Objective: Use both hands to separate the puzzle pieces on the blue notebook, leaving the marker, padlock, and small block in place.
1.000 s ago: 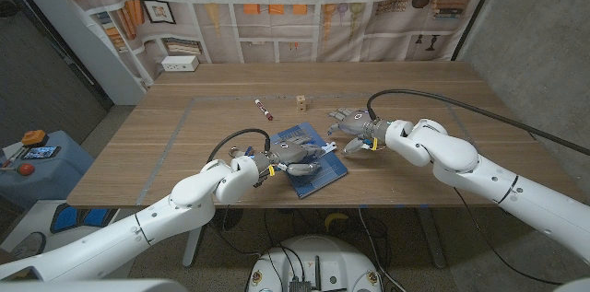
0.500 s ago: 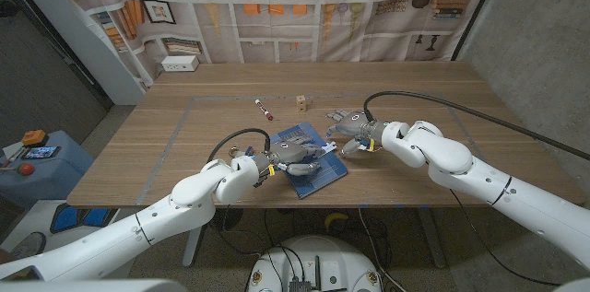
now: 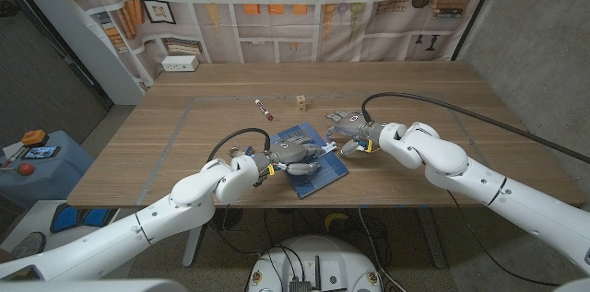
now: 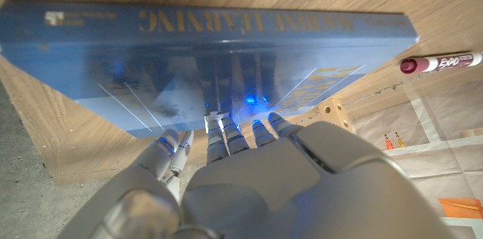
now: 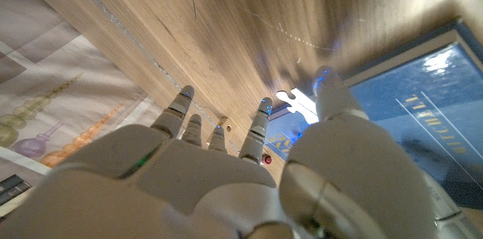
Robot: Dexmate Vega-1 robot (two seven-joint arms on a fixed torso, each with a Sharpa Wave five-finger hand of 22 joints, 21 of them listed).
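The blue notebook (image 3: 313, 165) lies near the table's front edge, and its spine shows in the left wrist view (image 4: 211, 43). My left hand (image 3: 289, 152) reaches over it, fingertips (image 4: 219, 127) pressed down on a small white puzzle piece (image 4: 213, 123). A white puzzle piece (image 3: 328, 148) juts out at the notebook's right edge. My right hand (image 3: 347, 127) hovers just right of it with fingers spread; its thumb (image 5: 332, 92) and a finger flank the piece (image 5: 300, 103) without clearly gripping it. The marker (image 3: 262, 108) and small wooden block (image 3: 301, 101) lie farther back.
Faint taped lines (image 3: 184, 117) mark a rectangle on the wooden table. A black cable (image 3: 433, 99) loops from my right forearm. A white box (image 3: 180, 64) sits at the back left. A printed bookshelf backdrop hangs behind the table.
My right hand has shifted a little left, closer to the white puzzle piece at the notebook's edge. The left hand stays on the notebook.
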